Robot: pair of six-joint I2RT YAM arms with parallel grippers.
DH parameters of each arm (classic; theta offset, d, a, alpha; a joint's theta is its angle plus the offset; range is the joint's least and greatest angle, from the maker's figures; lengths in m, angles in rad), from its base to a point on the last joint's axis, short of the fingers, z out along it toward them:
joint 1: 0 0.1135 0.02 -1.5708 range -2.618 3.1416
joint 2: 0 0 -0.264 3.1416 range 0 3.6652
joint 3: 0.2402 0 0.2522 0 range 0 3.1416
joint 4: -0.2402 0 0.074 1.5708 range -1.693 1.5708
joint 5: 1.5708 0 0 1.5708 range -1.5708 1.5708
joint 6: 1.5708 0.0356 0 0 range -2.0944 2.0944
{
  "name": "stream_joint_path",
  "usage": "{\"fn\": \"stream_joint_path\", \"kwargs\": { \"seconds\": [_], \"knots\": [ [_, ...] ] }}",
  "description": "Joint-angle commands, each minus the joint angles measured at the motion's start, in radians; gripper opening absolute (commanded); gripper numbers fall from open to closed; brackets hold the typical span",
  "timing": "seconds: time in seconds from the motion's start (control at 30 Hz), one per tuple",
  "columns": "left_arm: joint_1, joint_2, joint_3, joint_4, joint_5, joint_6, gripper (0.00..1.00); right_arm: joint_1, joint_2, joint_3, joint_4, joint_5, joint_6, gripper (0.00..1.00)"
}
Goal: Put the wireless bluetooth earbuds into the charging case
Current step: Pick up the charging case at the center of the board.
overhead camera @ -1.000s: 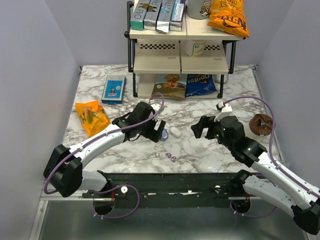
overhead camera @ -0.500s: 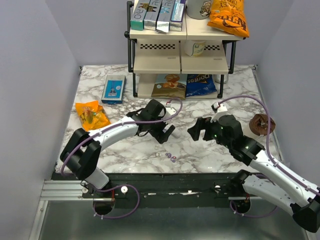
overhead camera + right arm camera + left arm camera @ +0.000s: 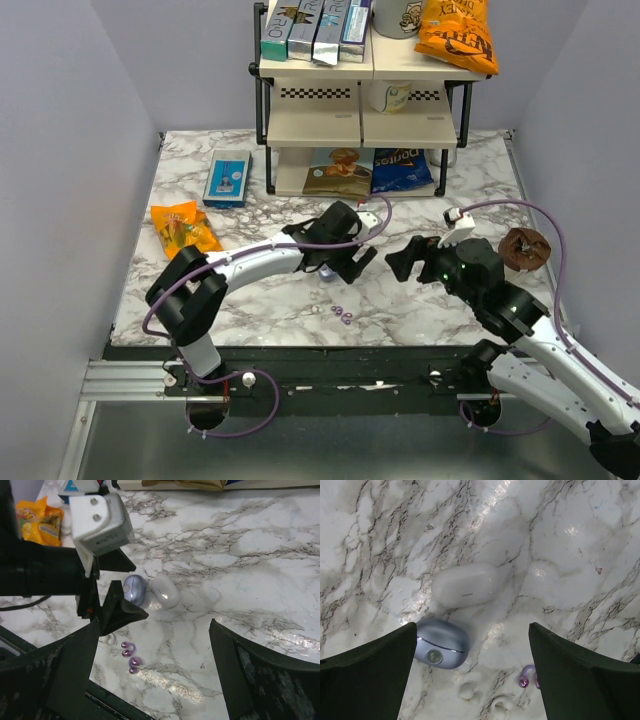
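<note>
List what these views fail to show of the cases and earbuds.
Top view: white case hidden under the left arm's jaws; charging case barely shows.
Left wrist: one purple earbud partly behind a jaw; the other unseen.
Top view: earbuds too small to tell apart.

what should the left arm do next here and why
Probably lower the open left claw onto the white oval pebble-shaped case. Its lid looks shut, so the tiny lavender-purple earbuds lying loose on the marble tabletop cannot go in yet. Keep clear of the small round lavender-blue glossy case close beside it.
</note>
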Motion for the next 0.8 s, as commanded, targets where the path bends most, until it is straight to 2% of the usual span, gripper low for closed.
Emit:
{"fn": "stream_joint_path", "kwargs": {
  "seconds": [0.0, 0.37, 0.6, 0.77],
  "knots": [
    [-0.042, 0.066, 0.046, 0.031, -0.121, -0.103, 0.99, 0.002, -0.047, 0.032, -0.045, 0.055, 0.02, 1.0],
    [-0.068, 0.188, 0.14, -0.01, -0.252, -0.216, 0.99, 0.0, -0.065, 0.029, -0.062, 0.075, 0.031, 1.0],
    [-0.068, 0.211, 0.14, -0.018, -0.246, -0.223, 0.99, 0.003, -0.07, 0.024, -0.064, 0.081, 0.031, 1.0],
    [-0.07, 0.218, 0.128, -0.018, -0.236, -0.215, 0.95, 0.002, -0.071, 0.021, -0.067, 0.082, 0.032, 1.0]
  ]
}}
